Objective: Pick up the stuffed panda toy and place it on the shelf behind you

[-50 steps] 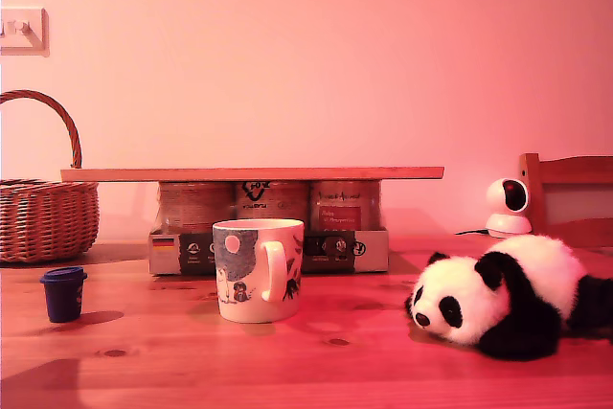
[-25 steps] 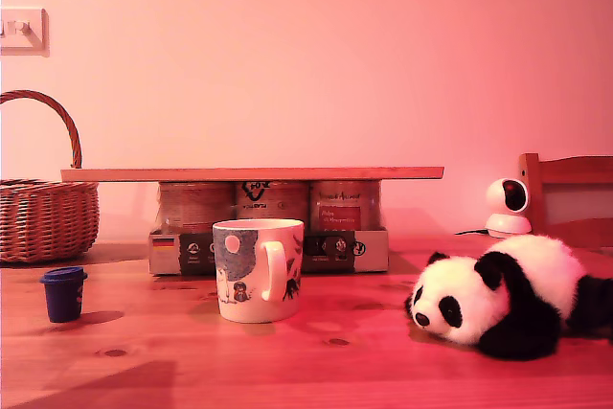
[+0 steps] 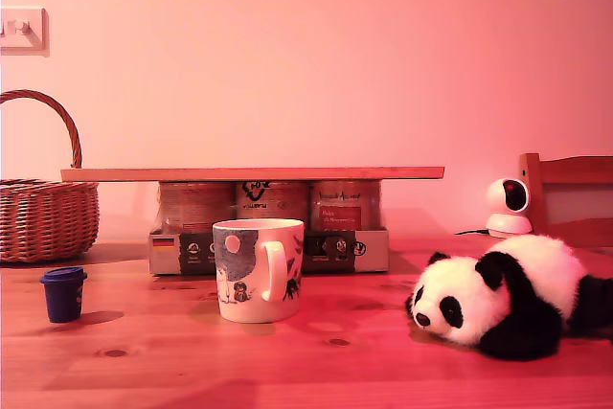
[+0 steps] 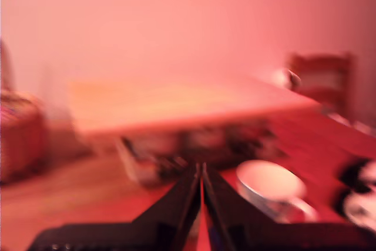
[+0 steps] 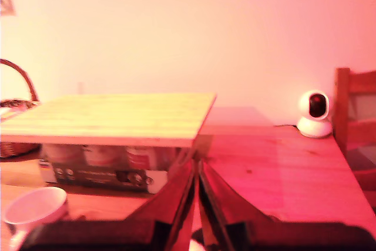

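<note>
Two end effectors are up above the scene, neither one visible from the exterior view. Going by the wrist views, my first gripper (image 4: pixel 201 171) has its dark fingers pressed together to a thin slit with nothing between them, though that picture is badly blurred; my second gripper (image 5: pixel 196 168) is likewise closed to a narrow line and empty.

The soft black-and-white stuffed panda toy (image 3: pixel 508 296) lies on its belly on the knotty wooden tabletop (image 3: pixel 316 371), at the exterior view's right, head turned toward the white illustrated ceramic mug (image 3: pixel 257 268) but well apart from it. The long light-wood plank shelf (image 3: pixel 253 173) rests flat across a boxed row of jars (image 3: pixel 268 222) behind the mug, its top bare.

The step in hand looks like the reach for the panda, not yet begun in earnest. To do it well, I'd say whichever arm goes should spread its fingers wide before coming down, aim for the plump white back rather than the floppy black limbs, and squeeze deep into the plush. The lift should clear the mug's rim and the plank's edge. A small white round camera (image 3: pixel 508 206) and a wooden chair back (image 3: pixel 565 200) stand close behind the panda, so a steep approach from above seems safest.
</note>
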